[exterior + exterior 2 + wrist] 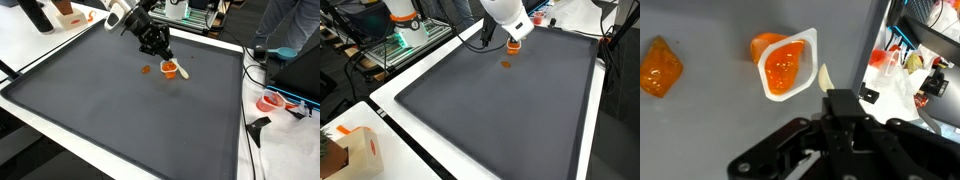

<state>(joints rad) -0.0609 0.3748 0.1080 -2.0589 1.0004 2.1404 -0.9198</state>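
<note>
Gripper (pixel 840 100) enters from the bottom centre of the wrist view. Its jaws are drawn tight together w/ almost no gap and look pinched on the lower end of a pale stick (pixel 824 78). The stick's long axis runs bottom-right to upper-left in that frame, w/ the free tip up against the right rim of the cup (pixel 788 65).

The cup is orange inside w/ a white rim and stands upright on the dark mat (pixel 100 120). It sits just above and left of the jaws in the wrist view, so it's nearly touching the stick but apart from the jaws themselves.

In an exterior view the cup (pixel 170 69) is at upper centre of the mat, directly below-right of the gripper (pixel 165 57). In an exterior view the gripper (pixel 512 38) hangs right over it.

A loose orange piece (pixel 660 65) lies far left in the wrist view, well apart from the stick and on the cup's far side.
</note>
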